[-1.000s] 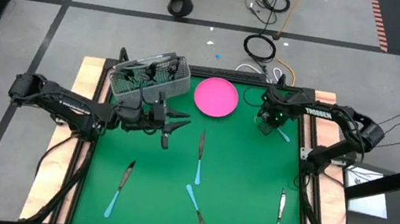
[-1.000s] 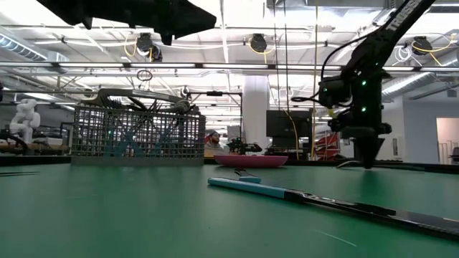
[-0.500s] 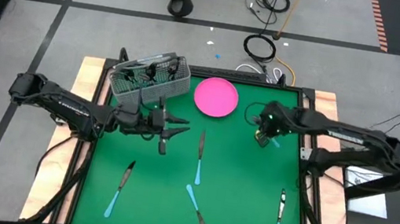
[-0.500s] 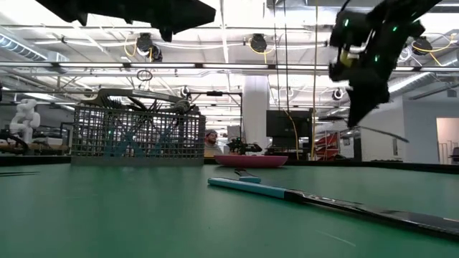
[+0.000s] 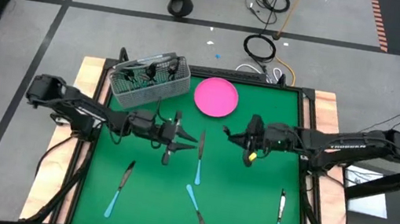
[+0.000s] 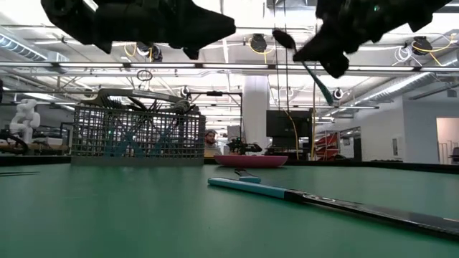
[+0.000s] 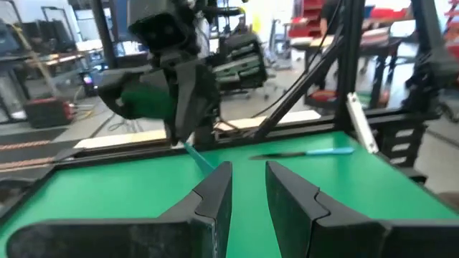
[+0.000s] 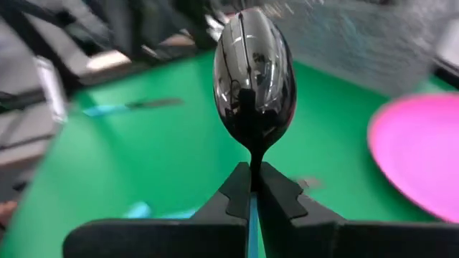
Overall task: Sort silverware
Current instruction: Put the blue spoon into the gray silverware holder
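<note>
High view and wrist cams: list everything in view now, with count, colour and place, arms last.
Knives: four, blue handles with dark blades, flat on the green mat; one mid-mat by the left pincer, one below it, two near the left edge and right edge.
Spoon: one, dark shiny bowl with blue handle, held off the mat in the right pincer.
Wire basket: one, grey, back left corner, silverware inside.
Plate: one, pink, back centre.
Mat: one, green, covering the table.
Left pincer: partly open, empty, above mid-mat.
Right pincer: shut on the spoon, right of centre.
</note>
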